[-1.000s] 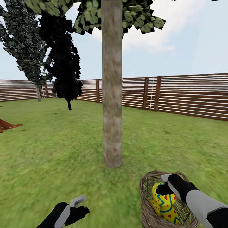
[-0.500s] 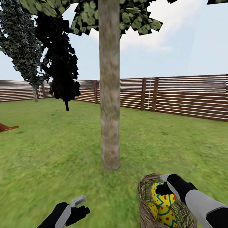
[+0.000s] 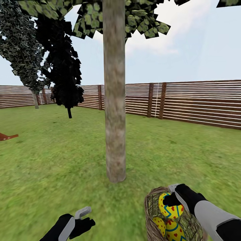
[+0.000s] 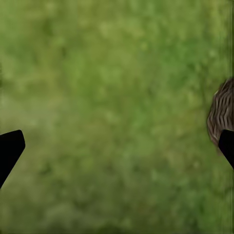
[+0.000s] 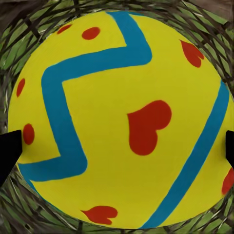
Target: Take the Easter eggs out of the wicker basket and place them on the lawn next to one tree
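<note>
Across the lawn (image 3: 60,160), largest of all, mottled grass is stretching back to the slatted fence (image 3: 201,102), and the grey-brown tree (image 3: 114,100) is standing just beyond the wicker basket (image 3: 151,209) (near enough to serve as the chosen tree, I judge). Compared with a second ago the whole head view is sitting slightly shifted, so the camera is moving, not the garden. Inside the basket, the top Easter egg (image 3: 170,206) is now riding higher against the rim than before, with two more eggs (image 3: 167,227) showing beneath it; that suggests the lift of the first egg is under way, though all three are as yet within the basket. The right pincer (image 3: 171,198) is closing around that top egg, its dark fingertips (image 5: 9,148) sitting at either side of it in the wrist view. The left pincer (image 3: 83,217) is hanging spread wide and empty, low over bare grass, well apart from the basket.
</note>
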